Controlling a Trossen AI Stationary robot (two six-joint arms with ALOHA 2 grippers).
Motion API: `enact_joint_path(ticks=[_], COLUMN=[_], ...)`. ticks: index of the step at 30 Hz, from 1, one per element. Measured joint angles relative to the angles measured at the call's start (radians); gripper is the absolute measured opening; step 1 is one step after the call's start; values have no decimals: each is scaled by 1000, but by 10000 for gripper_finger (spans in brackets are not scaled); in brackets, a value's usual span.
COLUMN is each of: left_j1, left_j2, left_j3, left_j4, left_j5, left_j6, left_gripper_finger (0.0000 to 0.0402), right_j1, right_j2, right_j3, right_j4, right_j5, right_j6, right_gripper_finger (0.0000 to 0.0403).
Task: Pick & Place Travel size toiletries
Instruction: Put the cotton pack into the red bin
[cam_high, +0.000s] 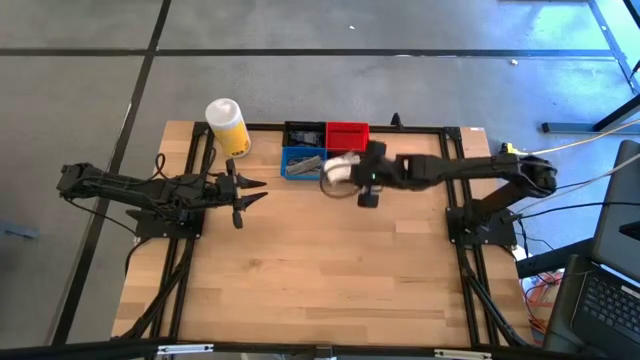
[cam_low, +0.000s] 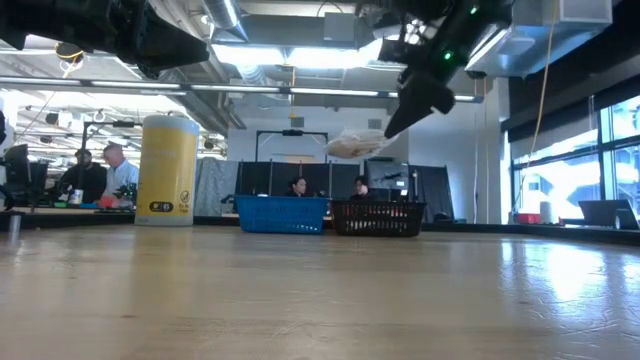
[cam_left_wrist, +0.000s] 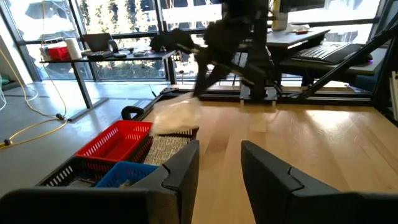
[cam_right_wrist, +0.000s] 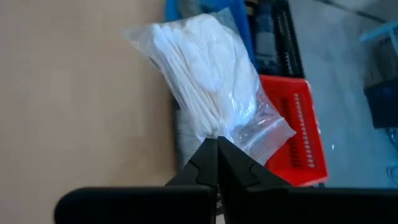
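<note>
No writing is reading clearly. Right claw (cam_right_wrist: 217, 142) is grasping one white wad (cam_right_wrist: 205, 68) in clear wrap, hanging just above three bins (cam_high: 325, 148). Left claw (cam_high: 250, 193) is waiting, part-open, empty.

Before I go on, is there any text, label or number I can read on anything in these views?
Nothing reads clearly.
Yellow container: a small dark label near its base, too blurred to read.
White wad in clear wrap, held in the right claw: no print visible.
Red bin, blue bin, black bin: no markings visible.
</note>
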Motion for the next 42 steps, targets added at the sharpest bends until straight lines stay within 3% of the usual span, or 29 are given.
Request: enact_joint_path(ticks=[9, 21, 42], left_j1=[0, 0, 0], left_j2=[0, 0, 0], left_j3=[0, 0, 0], left_j4=[0, 0, 0], left_j5=[0, 0, 0], left_j6=[0, 0, 0], left_gripper_finger=[114, 114, 114], right_j1=[-225, -401, -510], right_j2=[15, 155, 301], right_j3=[1, 2, 1], right_j4=[146, 216, 323], right_j5=[-156, -245, -285], right_j6=[-78, -105, -92], right_gripper_finger=[0, 0, 0])
